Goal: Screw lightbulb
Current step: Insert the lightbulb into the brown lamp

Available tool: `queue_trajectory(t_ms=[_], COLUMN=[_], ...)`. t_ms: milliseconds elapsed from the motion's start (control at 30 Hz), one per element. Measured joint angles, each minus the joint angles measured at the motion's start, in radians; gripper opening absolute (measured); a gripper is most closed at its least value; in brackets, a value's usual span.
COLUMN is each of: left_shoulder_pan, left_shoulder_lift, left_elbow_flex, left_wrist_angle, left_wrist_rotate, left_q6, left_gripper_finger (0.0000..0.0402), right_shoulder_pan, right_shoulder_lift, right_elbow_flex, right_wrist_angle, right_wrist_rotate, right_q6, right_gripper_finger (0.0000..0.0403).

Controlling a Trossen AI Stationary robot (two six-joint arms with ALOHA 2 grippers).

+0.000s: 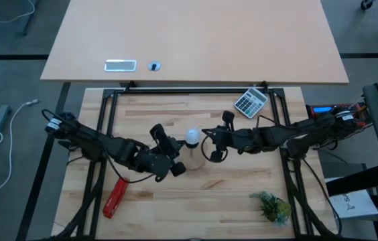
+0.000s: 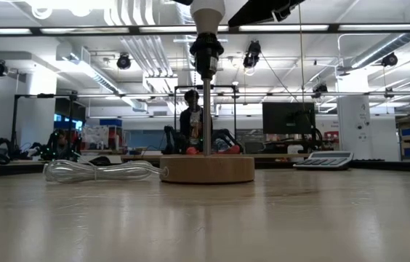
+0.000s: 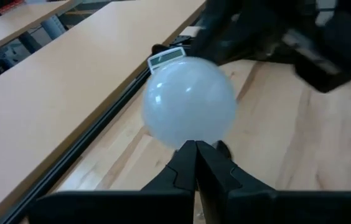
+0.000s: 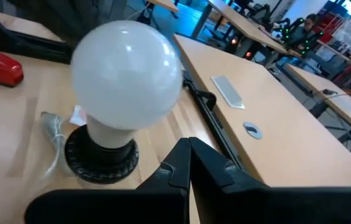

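High view — lightbulb (image 1: 192, 138) sits in black socket (image 4: 101, 155) on wooden disc (image 2: 207, 169); left gripper (image 1: 175, 159) and right gripper (image 1: 210, 144) flank it, both pinched closed, holding nothing.

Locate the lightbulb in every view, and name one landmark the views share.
High view: the lightbulb sits mid-table, between the two arms.
Low view: only its lower part shows at the top edge, above the black socket.
Left wrist view: centre of the picture.
Right wrist view: left of centre, seated in the socket.
Shared landmark: the calculator, seen in the high, low and left wrist views.
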Motion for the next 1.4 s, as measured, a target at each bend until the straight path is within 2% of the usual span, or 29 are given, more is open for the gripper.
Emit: queue_trajectory(t_ms=[200,500,800,1033,1233,1400], left_shoulder_pan=[0.001,0.018,0.045,0.054,0.038,0.006], left_shoulder_lift=[0.0,0.0,-0.001,0.003,-0.018,-0.04], left_elbow_flex=[0.0,0.0,-0.014,-0.016,-0.015,0.002], left_wrist_angle=[0.003,-0.008,-0.014,-0.019,-0.066,-0.068], left_wrist_rotate=[0.019,0.018,-0.007,-0.036,-0.035,-0.038], left_q6=[0.005,0.012,0.001,-0.018,-0.002,-0.003], left_gripper_finger=[0.0,0.0,0.0,0.0,0.0,0.0], right_shoulder_pan=[-0.004,-0.003,0.014,0.033,0.04,0.038], right_shoulder_lift=[0.0,0.0,0.0,0.002,0.0,0.0], right_elbow_flex=[0.0,0.0,0.0,0.0,0.0,0.0], right_wrist_angle=[0.049,0.065,0.063,0.076,0.04,0.008], right_wrist_rotate=[-0.074,-0.116,-0.129,-0.205,-0.151,-0.047], right_q6=[-0.011,-0.01,-0.003,0.006,0.017,0.024], right_gripper_finger=[0.0,0.0,0.0,0.0,0.0,0.0])
